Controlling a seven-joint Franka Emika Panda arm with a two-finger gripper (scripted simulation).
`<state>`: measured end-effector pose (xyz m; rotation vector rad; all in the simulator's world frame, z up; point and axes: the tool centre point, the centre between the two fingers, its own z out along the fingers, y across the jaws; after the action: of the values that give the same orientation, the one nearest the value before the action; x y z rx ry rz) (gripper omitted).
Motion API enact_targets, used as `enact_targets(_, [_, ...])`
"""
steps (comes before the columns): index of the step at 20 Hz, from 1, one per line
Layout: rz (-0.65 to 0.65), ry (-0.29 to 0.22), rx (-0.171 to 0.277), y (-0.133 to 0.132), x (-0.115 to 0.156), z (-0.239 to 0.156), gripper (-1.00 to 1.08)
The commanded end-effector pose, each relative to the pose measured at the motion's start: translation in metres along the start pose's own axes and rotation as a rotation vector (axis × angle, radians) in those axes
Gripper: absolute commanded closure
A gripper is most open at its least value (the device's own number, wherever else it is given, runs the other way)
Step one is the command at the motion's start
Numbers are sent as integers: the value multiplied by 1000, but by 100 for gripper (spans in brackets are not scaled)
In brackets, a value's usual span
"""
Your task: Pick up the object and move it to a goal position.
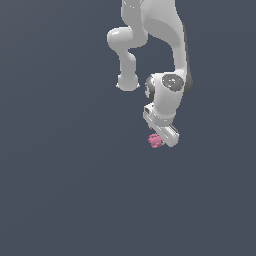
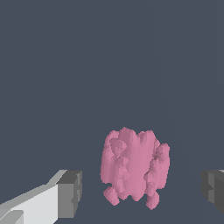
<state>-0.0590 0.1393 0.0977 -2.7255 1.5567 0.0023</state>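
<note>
Surface: a flat, uniform slate-grey ground (image 1: 60, 200) fills both views; no edge, seam, wall or horizon shows anywhere.
Room: nothing beyond that grey field and the arm can be made out; light falls evenly, with no clear shadow under the arm.
Arm: the glossy white jointed Panda arm (image 1: 165, 55) comes down from the upper middle of the exterior view, its wrist bent toward the ground.
Pincer: the white gripper with dark grey finger pads (image 2: 142, 192) is spread apart; in the wrist view one pad (image 2: 70, 192) and the other (image 2: 213, 190) stand clear on either side of the clump, with grey ground visible in both gaps.
Object: the tiny pink, lumpy, knobbly clump (image 2: 134, 168) lies between the fingers, touching neither; in the exterior view it (image 1: 155, 141) sits just at the gripper's tip, on the exterior view's left of it.
Contact with ground: whether the clump rests on the surface cannot be told.
</note>
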Motion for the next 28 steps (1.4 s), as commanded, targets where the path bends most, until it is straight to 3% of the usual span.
enact_targets(1, [40, 1, 0, 1, -3, 2, -92])
enact_targets(16, [107, 3, -2, 3, -10, 9, -92])
enact_targets(28, [112, 3, -2, 4, -10, 54, -92])
